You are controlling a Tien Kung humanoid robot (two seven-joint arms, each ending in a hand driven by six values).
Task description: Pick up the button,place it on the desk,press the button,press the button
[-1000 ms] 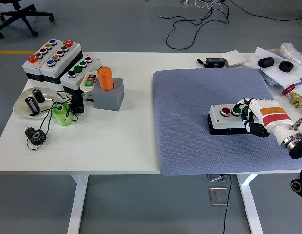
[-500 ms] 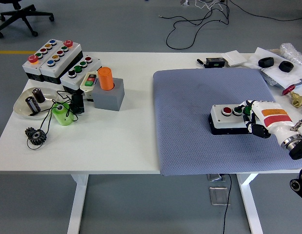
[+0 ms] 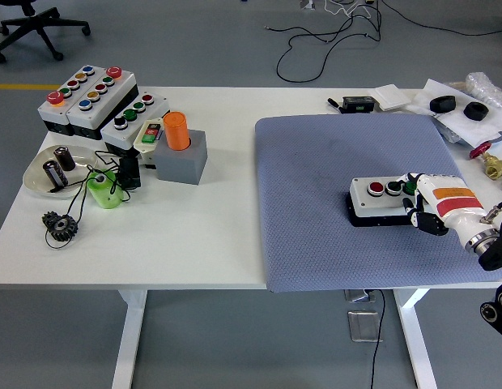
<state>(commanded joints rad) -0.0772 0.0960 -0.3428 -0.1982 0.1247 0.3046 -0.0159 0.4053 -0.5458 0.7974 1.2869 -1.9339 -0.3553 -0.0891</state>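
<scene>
A small button box (image 3: pixel 379 201) with a white top, a black base and a row of red, dark and green buttons lies on the blue-grey mat (image 3: pixel 332 162) towards its right side. My right hand (image 3: pixel 416 203), white with black fingers, comes in from the lower right. Its fingers are curled over and around the box's right end, with the thumb on the near side. The green button is partly hidden by the fingers. The box's base appears to rest on the mat. My left arm does not show.
Several larger button boxes (image 3: pixel 89 97) stand at the back left, next to a grey block with an orange cylinder (image 3: pixel 176 130). A plate (image 3: pixel 34 178), a green part (image 3: pixel 104 191) and a gear (image 3: pixel 58 224) lie in front. Black parts and a brass valve (image 3: pixel 492 166) crowd the right edge.
My right hand and the button box have shifted slightly to the right and towards the table's near edge. The grip on the box's right end looks the same.
</scene>
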